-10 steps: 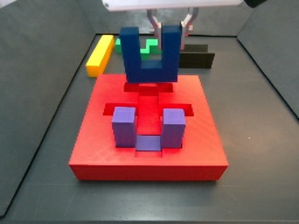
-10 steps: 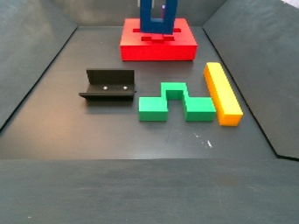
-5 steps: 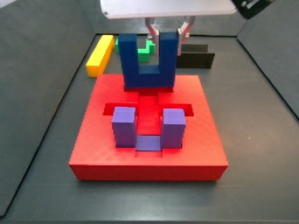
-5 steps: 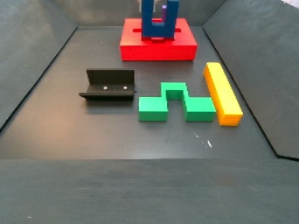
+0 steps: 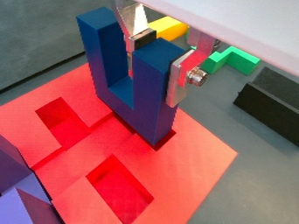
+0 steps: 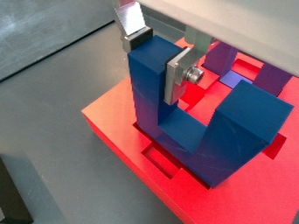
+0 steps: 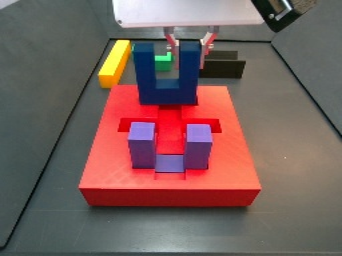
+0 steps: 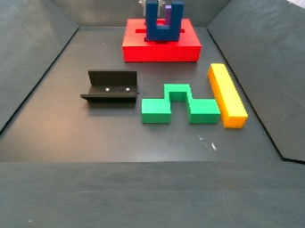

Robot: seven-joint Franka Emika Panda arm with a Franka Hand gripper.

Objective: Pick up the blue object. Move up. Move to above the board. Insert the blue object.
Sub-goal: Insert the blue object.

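Note:
My gripper point(image 5: 156, 52) is shut on one prong of the blue object point(image 5: 126, 83), a dark blue U-shaped block held upright with its prongs up. Its base is just over a recess at one end of the board point(image 5: 198, 162), a big red slab. Both side views show the gripper point(image 7: 183, 42) point(image 8: 163, 9) with the blue object point(image 7: 170, 78) point(image 8: 162, 24) just over the board point(image 7: 160, 182) point(image 8: 149, 52). A wrist view shows the gripper point(image 6: 158, 57) clamping the prong of the blue object point(image 6: 193, 131) over the board point(image 6: 111, 118).
A purple U-shaped block point(image 7: 170, 145) stands in the board's other end. On the floor lie a green block point(image 8: 179, 102), a yellow bar point(image 8: 226, 93) and the fixture point(image 8: 110, 87). Dark walls ring the floor.
My gripper has moved down with the blue object, so its base is now just over the board's recess. Nothing else has moved.

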